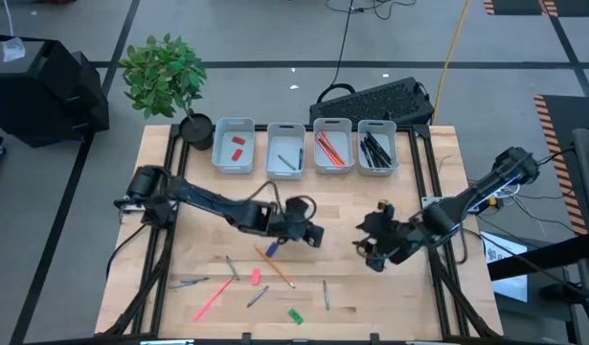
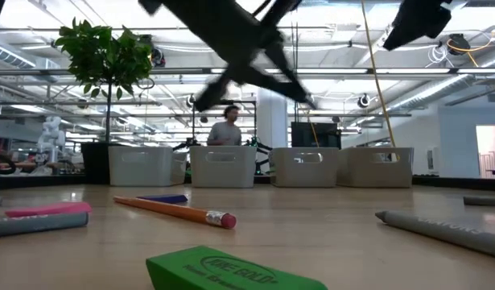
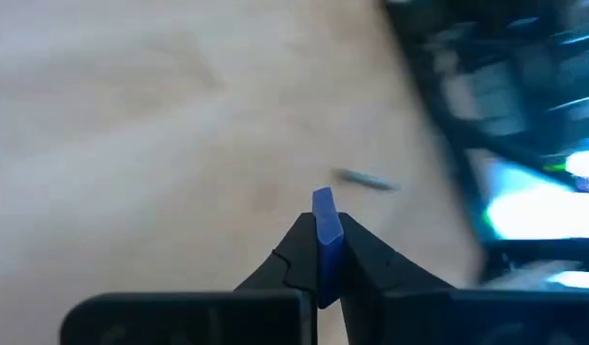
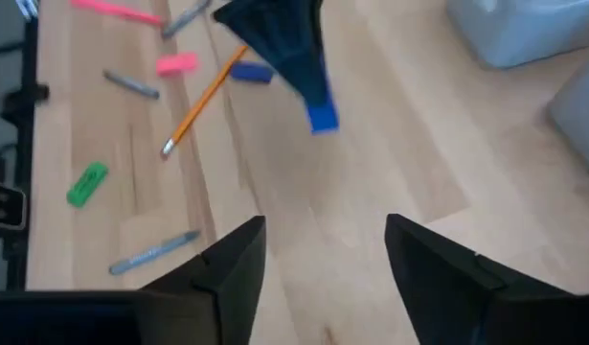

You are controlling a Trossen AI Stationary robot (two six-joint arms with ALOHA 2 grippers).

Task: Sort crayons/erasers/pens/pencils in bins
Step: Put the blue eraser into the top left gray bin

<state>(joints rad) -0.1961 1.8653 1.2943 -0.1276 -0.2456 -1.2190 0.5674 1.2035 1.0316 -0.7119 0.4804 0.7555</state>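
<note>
My left gripper (image 1: 313,233) hangs over the table's middle, shut on a blue eraser (image 3: 324,203). My right gripper (image 4: 323,251) stands open and holds nothing, a little to the right of it (image 1: 371,253). On the near half of the table lie a second blue piece (image 1: 271,249), a pencil (image 1: 278,267), a pink eraser (image 1: 256,276), a pink stick (image 1: 213,299), a green eraser (image 1: 295,315) and several grey sticks. Four pale bins (image 1: 234,144) stand in a row at the far edge. The leftmost holds red erasers (image 1: 238,144). My left gripper pinches the blue eraser between its two fingers. One end of the eraser (image 4: 322,118) sticks out past the fingertips (image 3: 351,240). The fingers come from above, slanting down. The eraser is lifted clear of the table.
A potted plant (image 1: 165,77) stands at the far left corner, and a dark chair-like object stands beyond the bins. The other three bins hold grey sticks (image 1: 286,161), red-orange sticks (image 1: 330,149) and black pens (image 1: 375,149). A person (image 2: 226,129) is in the room behind.
</note>
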